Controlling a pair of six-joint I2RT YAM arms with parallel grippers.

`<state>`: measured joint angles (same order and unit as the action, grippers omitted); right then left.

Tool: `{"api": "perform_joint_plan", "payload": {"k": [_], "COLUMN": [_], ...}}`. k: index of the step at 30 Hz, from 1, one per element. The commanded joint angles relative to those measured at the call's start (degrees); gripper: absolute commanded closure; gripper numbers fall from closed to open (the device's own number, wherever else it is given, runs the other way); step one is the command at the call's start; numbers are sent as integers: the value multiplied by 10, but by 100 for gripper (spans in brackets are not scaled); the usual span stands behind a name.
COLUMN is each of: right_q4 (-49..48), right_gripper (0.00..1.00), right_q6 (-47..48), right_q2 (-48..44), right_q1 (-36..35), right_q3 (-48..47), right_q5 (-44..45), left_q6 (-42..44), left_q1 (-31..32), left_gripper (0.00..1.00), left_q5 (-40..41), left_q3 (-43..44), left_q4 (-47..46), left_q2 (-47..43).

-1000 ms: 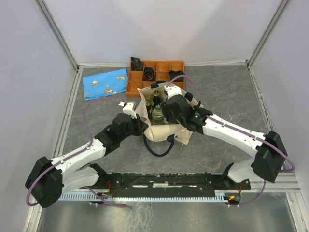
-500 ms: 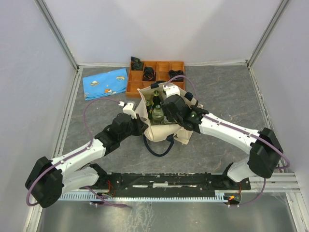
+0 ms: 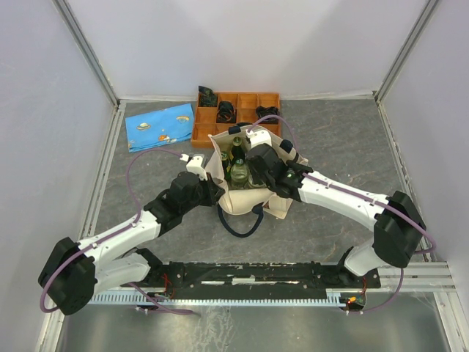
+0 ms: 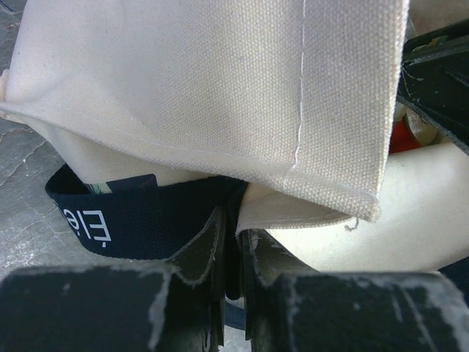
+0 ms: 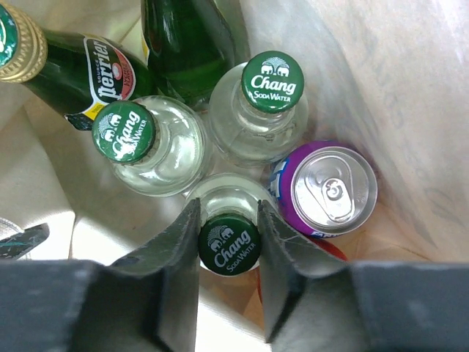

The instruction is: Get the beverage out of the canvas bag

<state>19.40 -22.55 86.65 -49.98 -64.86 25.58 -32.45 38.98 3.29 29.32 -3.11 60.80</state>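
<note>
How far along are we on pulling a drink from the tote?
Done: left gripper pinches the edge of the canvas bag. In hand: right gripper is inside, fingers straddling a Chang bottle; grip unconfirmed. Remaining: lift it out; no drink is out yet.

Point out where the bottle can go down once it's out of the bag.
The widest bare table lies right of the bag, between the tray and the right arm. A smaller patch sits between the blue pouch and the left arm. Inside the bag, bottles and a can pack tightly.
</note>
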Motion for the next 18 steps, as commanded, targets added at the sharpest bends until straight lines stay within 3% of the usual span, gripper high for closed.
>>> {"api": "perform_joint_plan", "payload": {"k": [1, 4, 5, 12, 18], "right_q4": [-20, -14, -10, -16, 16], "right_gripper": [71, 96, 100, 100, 100], "right_q6": [-6, -8, -9, 36, 85], "right_q2": [10, 14, 16, -14, -35], "right_q1": [-1, -1, -1, -4, -8], "right_q3": [-3, -6, -7, -29, -110], "right_q5": [10, 16, 19, 30, 28], "left_q6": [41, 41, 42, 45, 48], "left_q1": [-3, -3, -4, -4, -4], "left_gripper": [97, 97, 97, 97, 97], "left_q5": [20, 18, 18, 22, 19], "left_q3": [-9, -11, -12, -14, -16], "left_q4": [79, 79, 78, 81, 77], "left_q2": [20, 20, 19, 13, 14]}}
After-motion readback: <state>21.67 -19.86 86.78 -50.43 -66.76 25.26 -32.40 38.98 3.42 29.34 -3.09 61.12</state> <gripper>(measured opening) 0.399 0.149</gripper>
